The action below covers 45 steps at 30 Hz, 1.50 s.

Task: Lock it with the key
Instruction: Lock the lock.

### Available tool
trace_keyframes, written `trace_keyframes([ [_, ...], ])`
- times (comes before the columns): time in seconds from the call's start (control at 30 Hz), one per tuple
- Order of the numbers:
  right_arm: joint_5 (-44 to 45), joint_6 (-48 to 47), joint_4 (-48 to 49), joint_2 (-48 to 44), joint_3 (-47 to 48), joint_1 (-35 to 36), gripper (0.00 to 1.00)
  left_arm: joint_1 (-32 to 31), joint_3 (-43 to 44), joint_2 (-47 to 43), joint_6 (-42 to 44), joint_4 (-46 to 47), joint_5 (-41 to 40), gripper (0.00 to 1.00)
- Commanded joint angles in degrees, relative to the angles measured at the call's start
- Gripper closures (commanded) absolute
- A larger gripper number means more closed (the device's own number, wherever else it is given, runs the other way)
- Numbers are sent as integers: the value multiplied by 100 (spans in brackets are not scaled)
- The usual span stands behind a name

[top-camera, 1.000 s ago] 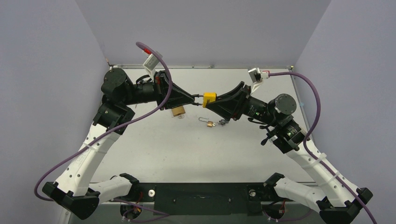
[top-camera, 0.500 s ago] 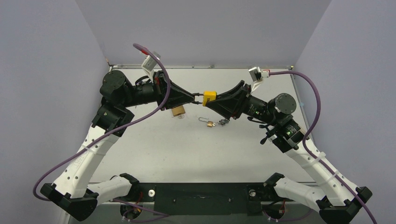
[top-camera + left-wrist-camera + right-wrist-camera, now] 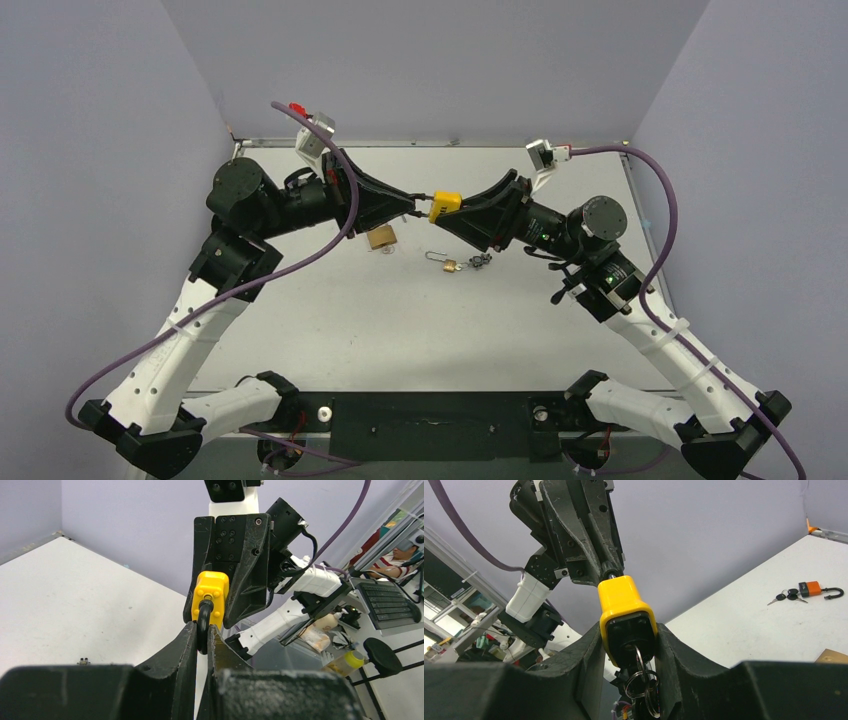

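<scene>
Two grippers share a yellow padlock (image 3: 445, 205), aloft over the table (image 3: 400, 330). The right gripper (image 3: 629, 641) clamps its body, keys (image 3: 642, 682) dangling from the keyhole. Beyond, the left gripper (image 3: 202, 630) is clenched on the shackle (image 3: 204, 616). Likely next: seat the shackle, then turn the inserted key, needing a freed gripper. Farther off, a brass padlock (image 3: 380, 237) and an orange padlock (image 3: 813, 587) lie clear.

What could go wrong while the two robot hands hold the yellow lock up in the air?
1. The left gripper pinches only the thin black shackle. If the arms pull or twist unevenly, it might slip out.
2. The right gripper holds the yellow padlock high above the table. A looser grip could drop it.
3. The key ring dangles under the padlock and could snag on a finger.
</scene>
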Motion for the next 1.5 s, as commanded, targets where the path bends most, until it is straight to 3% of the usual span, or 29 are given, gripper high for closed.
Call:
trace_keyframes([
  [0.0, -280, 271, 780, 399, 185, 413, 100, -610, -72, 314, 278, -570, 574, 100],
  [0.17, -361, 376, 1068, 393, 151, 416, 100, -605, -221, 332, -26, -355, 908, 100],
  [0.5, -267, -147, 445, 575, 513, 431, 100, -606, -542, 146, -620, 156, 1198, 100],
  [1.03, -212, -506, -74, 893, 845, 678, 100, -866, -739, 261, -726, 221, 956, 100],
  [1.17, -124, -712, -170, 787, 733, 646, 100, -537, -633, 82, -579, -181, 326, 100],
  [1.2, -121, -729, -168, 744, 703, 591, 96, -291, -624, 45, -611, -192, 161, 100],
  [1.3, -258, -683, -31, 629, 484, 428, 65, 284, -566, -95, -773, -158, 3, 100],
  [1.37, -446, -457, 330, 491, 227, 236, 51, 464, -477, -159, -796, -134, 11, 100],
  [1.47, -961, 149, 1497, 359, -219, -185, 35, 560, -271, -146, -808, -159, 127, 100],
])
